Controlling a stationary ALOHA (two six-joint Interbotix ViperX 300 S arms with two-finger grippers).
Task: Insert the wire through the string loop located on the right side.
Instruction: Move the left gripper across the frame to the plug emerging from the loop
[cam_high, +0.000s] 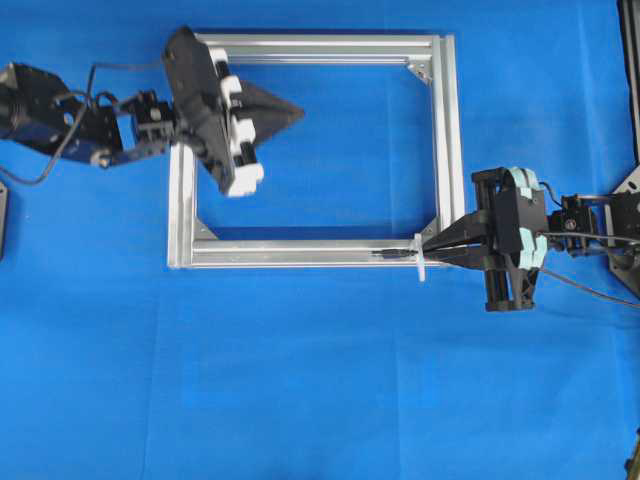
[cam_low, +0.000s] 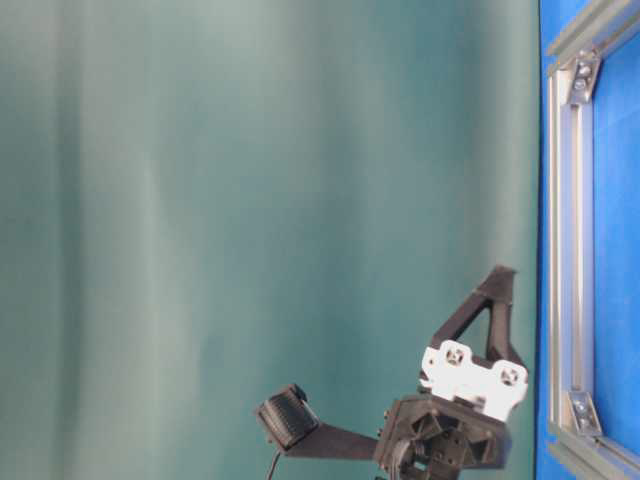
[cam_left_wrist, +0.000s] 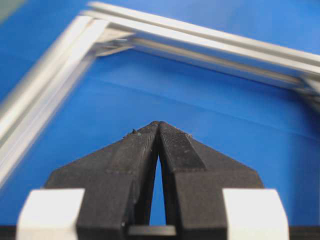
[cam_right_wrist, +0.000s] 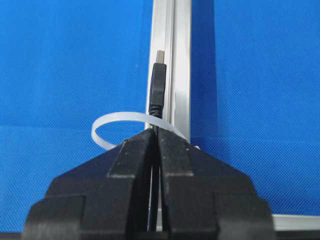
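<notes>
Right wrist view, nearest first: right claw clenched on the wire, its two black fingers pressed together around the cable just behind the plug. Plug body passes through the string loop, a thin white band that arcs out to the left of the claw tips. Beyond the loop the plug tip lies along the groove of the frame, pointing away from the camera. Blue surface on both sides of the rail. Overhead view: right claw sits at the frame's near rail close to its right corner, wire lying along that rail, string loop at the claw tips. Farther off, left claw hangs over the frame's far left part, well apart from the wire. Left wrist view: left claw clenched on nothing, fingertips touching, blue surface and frame rails behind.
</notes>
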